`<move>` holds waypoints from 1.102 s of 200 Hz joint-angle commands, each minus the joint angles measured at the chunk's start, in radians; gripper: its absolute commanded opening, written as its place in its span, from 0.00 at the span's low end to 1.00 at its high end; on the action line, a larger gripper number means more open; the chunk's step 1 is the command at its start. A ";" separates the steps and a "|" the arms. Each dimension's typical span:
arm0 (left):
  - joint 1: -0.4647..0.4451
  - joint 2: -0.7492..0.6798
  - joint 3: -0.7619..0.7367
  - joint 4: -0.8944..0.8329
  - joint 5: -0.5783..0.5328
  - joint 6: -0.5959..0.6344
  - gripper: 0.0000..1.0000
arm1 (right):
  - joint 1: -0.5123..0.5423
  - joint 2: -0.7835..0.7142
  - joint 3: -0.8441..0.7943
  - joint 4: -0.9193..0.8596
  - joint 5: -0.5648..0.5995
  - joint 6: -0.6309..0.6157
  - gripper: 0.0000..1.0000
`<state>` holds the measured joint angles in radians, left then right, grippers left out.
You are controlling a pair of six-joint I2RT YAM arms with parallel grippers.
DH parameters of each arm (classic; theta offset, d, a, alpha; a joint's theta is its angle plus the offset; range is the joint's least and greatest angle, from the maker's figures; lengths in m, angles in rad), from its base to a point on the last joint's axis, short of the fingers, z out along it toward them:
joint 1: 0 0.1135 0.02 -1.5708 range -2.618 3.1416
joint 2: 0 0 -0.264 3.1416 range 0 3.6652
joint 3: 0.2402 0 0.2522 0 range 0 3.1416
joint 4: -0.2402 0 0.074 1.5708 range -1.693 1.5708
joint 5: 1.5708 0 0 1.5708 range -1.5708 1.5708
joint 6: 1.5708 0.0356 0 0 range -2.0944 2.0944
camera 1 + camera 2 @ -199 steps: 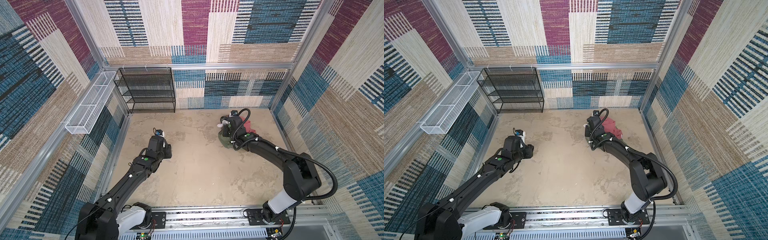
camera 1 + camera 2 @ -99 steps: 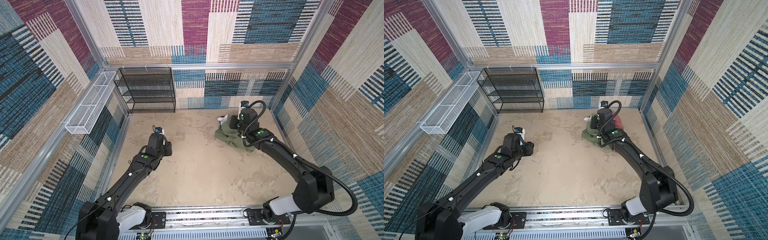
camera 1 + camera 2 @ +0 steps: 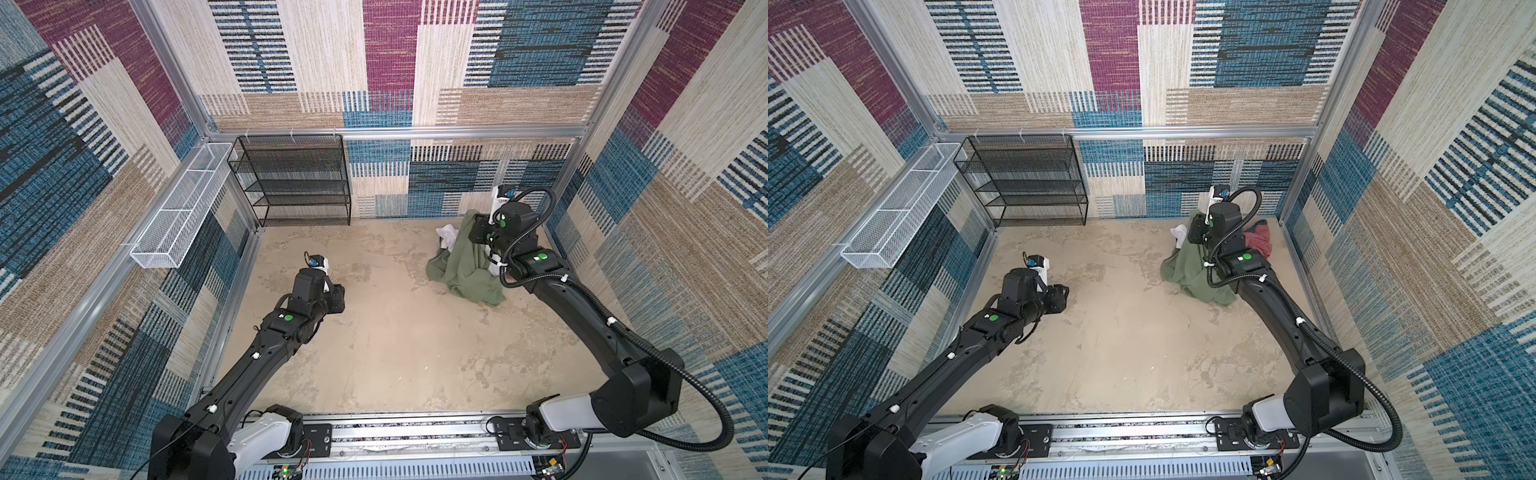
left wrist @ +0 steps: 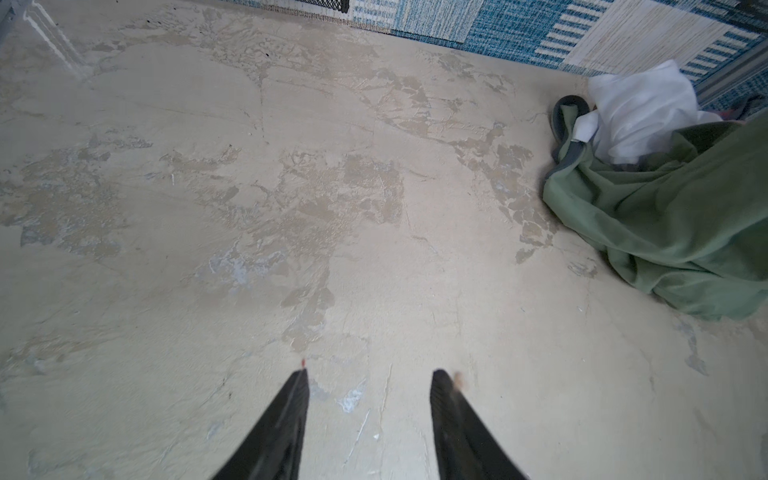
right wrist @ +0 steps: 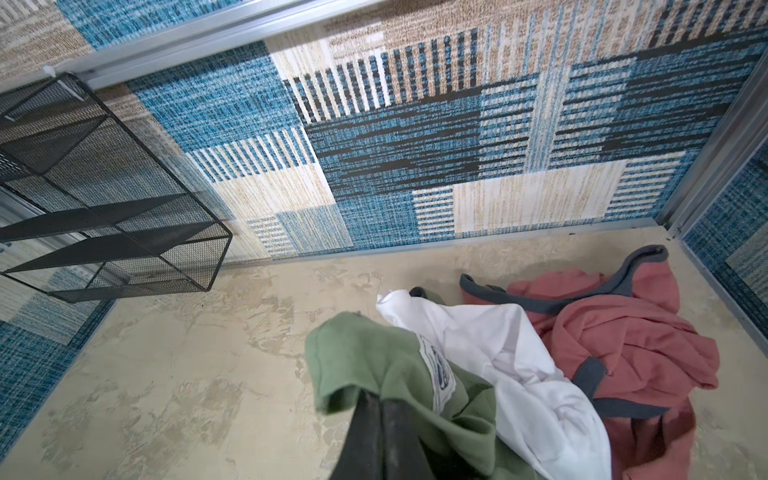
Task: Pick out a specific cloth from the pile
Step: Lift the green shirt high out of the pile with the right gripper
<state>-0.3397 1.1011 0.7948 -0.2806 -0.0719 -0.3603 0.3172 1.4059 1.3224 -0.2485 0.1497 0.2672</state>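
Note:
The cloth (image 3: pixel 465 270) (image 3: pixel 1192 270) is olive-green and hangs from my right gripper (image 3: pixel 478 227) (image 3: pixel 1196 229), its lower folds spread on the floor. In the right wrist view the right gripper (image 5: pixel 376 399) is shut on a fold of the cloth (image 5: pixel 365 357), beside a sewn label. The rest of the pile lies in the back right corner: a white cloth (image 5: pixel 498 353) (image 3: pixel 448 235) and a brick-red garment (image 5: pixel 623 332) (image 3: pixel 1258 243) with grey-blue trim. My left gripper (image 4: pixel 370 374) (image 3: pixel 338 297) is open and empty over bare floor, well left of the cloth (image 4: pixel 681 224).
A black mesh shelf (image 3: pixel 295 183) stands against the back wall at the left. A white wire basket (image 3: pixel 183 208) hangs on the left wall. Carpeted walls enclose the floor on three sides. The arms' base rail (image 3: pixel 415 432) runs along the front.
My right gripper has risen and moved back toward the right corner, drawing the olive-green cloth up and off the pile. The left arm has barely moved.

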 commanded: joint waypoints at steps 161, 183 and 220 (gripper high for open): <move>0.001 -0.101 0.054 -0.094 -0.005 -0.043 0.51 | -0.025 -0.028 0.431 -0.107 -0.161 -0.069 0.00; 0.001 -0.105 0.067 -0.122 -0.012 -0.048 0.51 | -0.024 -0.017 0.507 -0.131 -0.208 -0.074 0.00; 0.001 -0.128 0.057 -0.130 -0.028 -0.054 0.51 | -0.023 0.015 0.611 -0.151 -0.306 -0.057 0.00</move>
<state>-0.3397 0.9867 0.8543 -0.3870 -0.0788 -0.3962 0.2932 1.4044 1.8858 -0.4023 -0.0681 0.2047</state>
